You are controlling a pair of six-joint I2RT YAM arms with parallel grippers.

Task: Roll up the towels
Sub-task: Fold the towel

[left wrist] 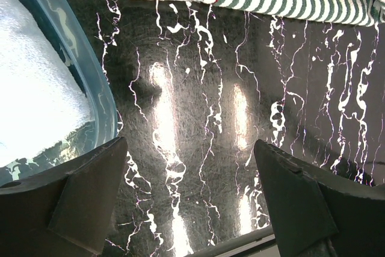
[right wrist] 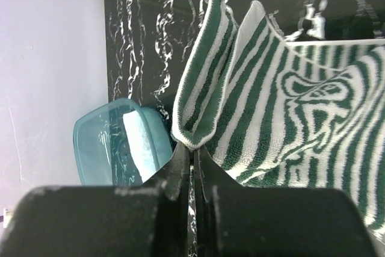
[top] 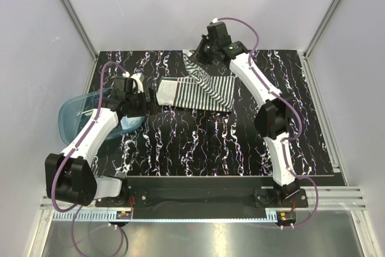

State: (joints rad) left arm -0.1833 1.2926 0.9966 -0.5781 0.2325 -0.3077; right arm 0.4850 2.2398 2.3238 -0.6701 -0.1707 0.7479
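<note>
- Now my right gripper (right wrist: 194, 148) is pressed together on a corner of the striped towel (right wrist: 289, 106) and holds it up near the far edge of the table (top: 228, 142).
- The rest of this towel lies flat toward the middle. It looks soft, light and floppy, so I judge a corner or hem the best hold.
- My left gripper (left wrist: 191, 148) stands wide apart, empty, beside the tub (left wrist: 90, 82) where the plain towel (left wrist: 36, 70) lies.
</note>
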